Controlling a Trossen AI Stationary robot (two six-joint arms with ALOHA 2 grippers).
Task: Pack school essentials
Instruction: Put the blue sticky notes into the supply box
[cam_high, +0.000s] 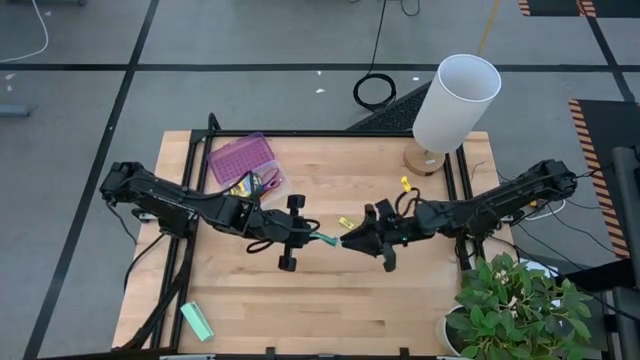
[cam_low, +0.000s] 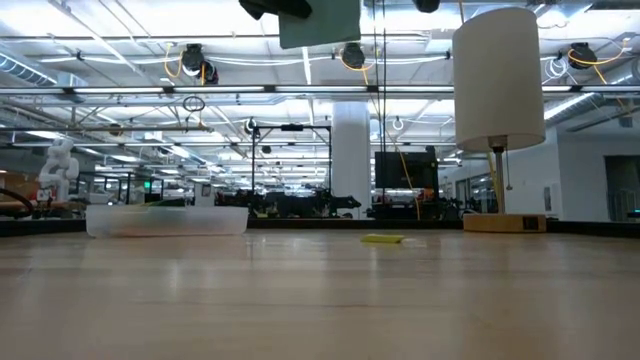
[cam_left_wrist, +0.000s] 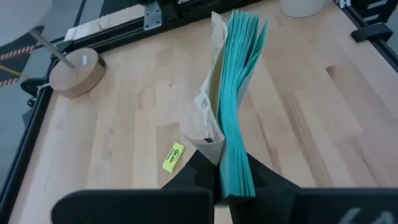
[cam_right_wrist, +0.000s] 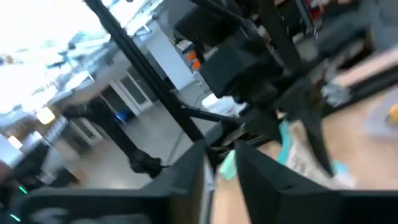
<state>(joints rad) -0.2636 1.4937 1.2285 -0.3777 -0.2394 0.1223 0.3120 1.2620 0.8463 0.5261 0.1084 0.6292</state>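
The cyan sticky-note pad stands on edge in the air, with a beige paper wrapper against one face. My left gripper is shut on it over the table's middle. In the low view the pad hangs high above the tabletop. My right gripper faces the pad's far end from the right; whether it touches I cannot tell. A tiny yellow piece lies on the table just beyond. A purple case at the far left holds scissors and pens. My left gripper pinches the pad's near end between its two fingers, one on each broad face, with the wrapper caught on one side. The fingers slant down from the table's left. The pad sticks out ahead of them on edge, lifted clear, its far pages fanned apart.
A white-shaded lamp on a round wooden base stands at the far right. A mint-green block lies near the front left corner. A potted plant overhangs the front right corner. Bare wood lies in front of the grippers.
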